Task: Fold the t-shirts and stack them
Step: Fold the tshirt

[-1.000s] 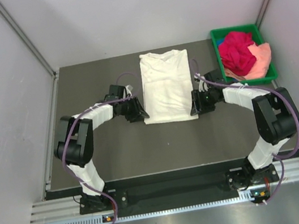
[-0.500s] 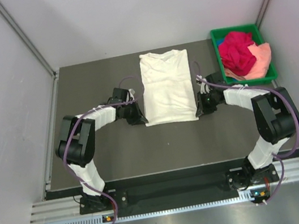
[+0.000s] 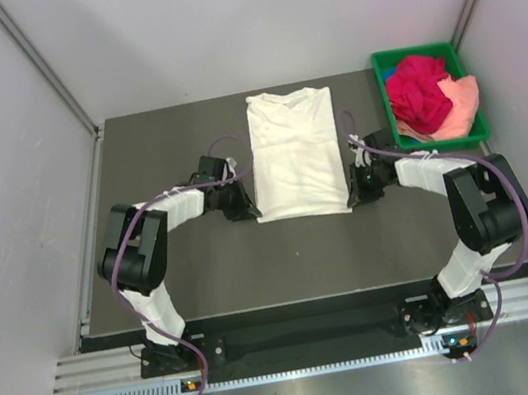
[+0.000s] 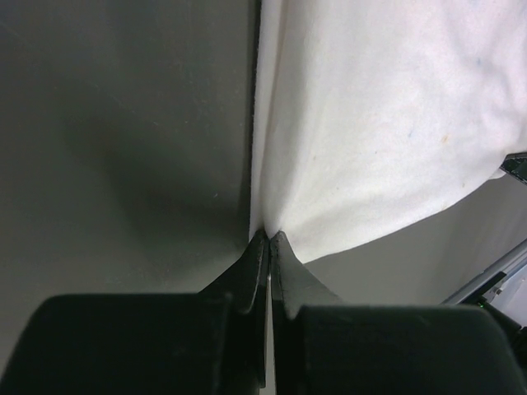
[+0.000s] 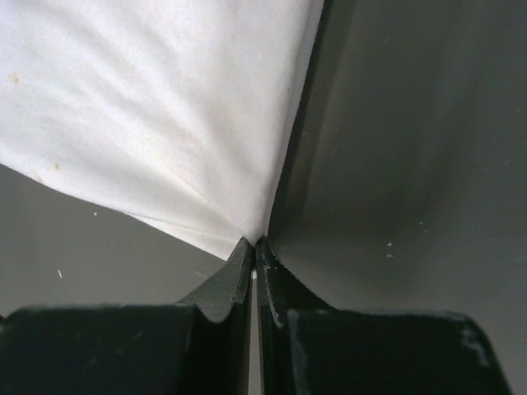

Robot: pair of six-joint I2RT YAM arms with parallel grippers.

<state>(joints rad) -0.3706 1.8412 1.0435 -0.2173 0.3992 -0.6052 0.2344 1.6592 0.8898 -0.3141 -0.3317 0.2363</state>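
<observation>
Across the middle of the top view a dark grey matte worktop (image 3: pixel 207 278) spreads, closed in by pale grey walls (image 3: pixel 264 15) on three sides, with a ribbed metal rail (image 3: pixel 308 337) running along the bottom of the frame under the arm bases. At the centre of the worktop the cream-white t-shirt (image 3: pixel 294 155) lies flat as a tall narrow rectangle, collar toward the top of the frame. The left hand (image 4: pixel 268 239) is clenched on the shirt's lower left corner, and the cloth puckers where the fingers pinch it. The right hand (image 5: pixel 251 243) is clenched likewise on the lower right corner. In the upper right a green tray (image 3: pixel 378 62) sits on the worktop, holding the crumpled magenta-red t-shirt (image 3: pixel 419 90) on top of the peach-pink t-shirt (image 3: pixel 467 108)
</observation>
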